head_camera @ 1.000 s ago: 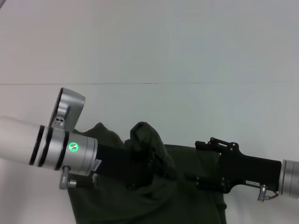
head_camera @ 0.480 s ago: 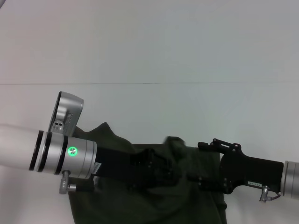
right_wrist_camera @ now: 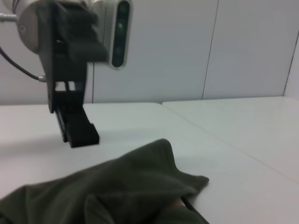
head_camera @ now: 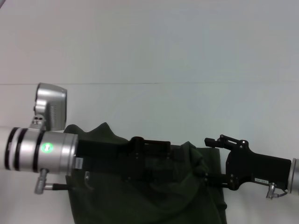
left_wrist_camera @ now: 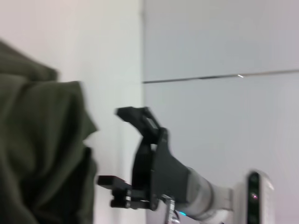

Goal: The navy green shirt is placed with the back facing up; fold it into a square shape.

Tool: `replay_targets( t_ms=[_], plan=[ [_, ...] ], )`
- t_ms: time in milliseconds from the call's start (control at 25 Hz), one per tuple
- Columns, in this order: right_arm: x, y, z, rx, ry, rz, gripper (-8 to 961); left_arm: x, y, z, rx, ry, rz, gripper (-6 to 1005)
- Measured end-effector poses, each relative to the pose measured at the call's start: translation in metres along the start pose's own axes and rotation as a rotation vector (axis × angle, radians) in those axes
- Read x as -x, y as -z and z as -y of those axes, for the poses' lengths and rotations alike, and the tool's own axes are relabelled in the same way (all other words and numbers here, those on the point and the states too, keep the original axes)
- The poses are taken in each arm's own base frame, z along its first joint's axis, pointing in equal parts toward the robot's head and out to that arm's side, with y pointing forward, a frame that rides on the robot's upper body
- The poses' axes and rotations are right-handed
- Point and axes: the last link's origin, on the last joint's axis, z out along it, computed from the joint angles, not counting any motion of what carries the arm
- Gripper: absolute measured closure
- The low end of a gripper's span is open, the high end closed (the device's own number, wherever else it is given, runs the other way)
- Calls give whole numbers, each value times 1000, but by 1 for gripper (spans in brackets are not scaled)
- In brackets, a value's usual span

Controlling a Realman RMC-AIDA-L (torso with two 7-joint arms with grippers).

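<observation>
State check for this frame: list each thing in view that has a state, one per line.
Shirt: lying on the table, rumpled, far edge bunched into folds, not yet a square.
Left gripper: high over the shirt's far edge, holding no cloth in the right wrist view.
Right gripper: fingers open, beside the shirt's edge, holding nothing.
Table: white, with one thin seam across it.
</observation>
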Motion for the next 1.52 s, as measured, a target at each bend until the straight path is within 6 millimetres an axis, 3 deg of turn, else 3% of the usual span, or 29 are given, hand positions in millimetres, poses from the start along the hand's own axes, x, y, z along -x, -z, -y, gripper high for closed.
replay_targets(
  t_ms=[280, 560, 1040, 1200, 1520],
  plan=[
    [25, -9, 8, 69, -192, 28, 83, 13, 42, 0, 61, -258, -38, 258],
    [67, -23, 16, 201, -335, -4, 84, 37, 86, 19, -87, -589, -117, 261],
    [151, -45, 33, 278, -619, -460, 84, 80, 120, 39, -255, -1063, -143, 262],
    [169, -54, 38, 257, -701, -499, 86, 98, 129, 45, -326, -1209, -140, 262],
    [184, -92, 22, 225, -761, -656, 90, 110, 135, 47, -359, -1229, -158, 261]
  ],
)
